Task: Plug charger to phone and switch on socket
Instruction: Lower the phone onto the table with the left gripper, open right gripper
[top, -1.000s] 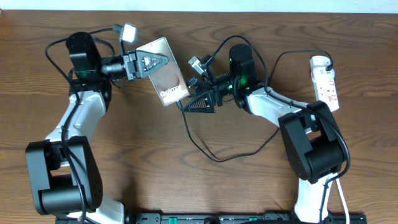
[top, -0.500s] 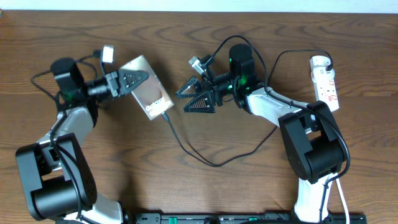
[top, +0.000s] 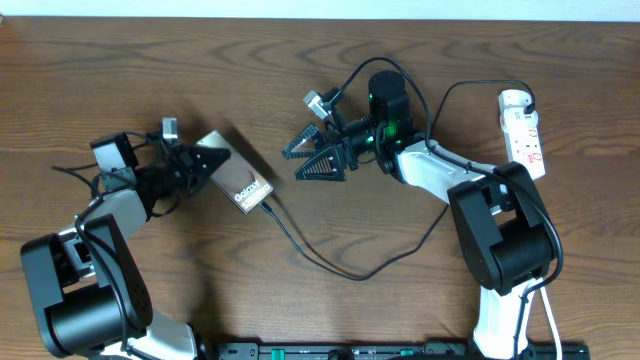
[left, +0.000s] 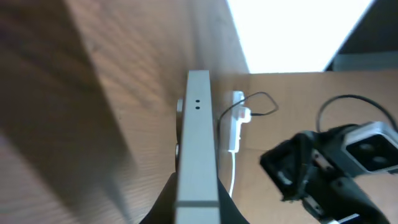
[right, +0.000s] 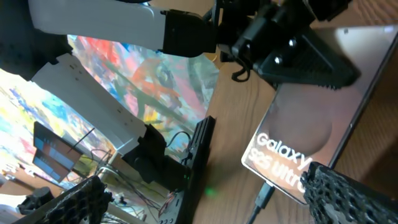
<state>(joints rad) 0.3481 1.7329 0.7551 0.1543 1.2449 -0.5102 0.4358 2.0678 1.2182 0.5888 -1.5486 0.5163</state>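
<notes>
My left gripper (top: 213, 163) is shut on the phone (top: 240, 180), gripping its upper end at the left of the table. In the left wrist view the phone (left: 198, 137) shows edge-on between the black fingers (left: 165, 206). The charger (top: 330, 262), a thin black cable, has its tip in the phone's lower end and loops across the table towards the socket (top: 527, 130) at the far right. My right gripper (top: 312, 155) hangs open and empty to the right of the phone. Its wrist view shows the phone's "Galaxy S25 Ultra" strip (right: 283, 158) and the charger's tip (right: 264, 196) seated in it.
The white socket (left: 236, 129) lies far ahead in the left wrist view, with the right arm (left: 323, 168) beside it. The left arm's own thick cables (top: 75, 170) trail at the far left. The table's far edge runs beyond both arms.
The left arm has carried the phone left and nearer, away from the right gripper. The charger cable trails after it, still plugged in. The right arm has stayed where it was.
</notes>
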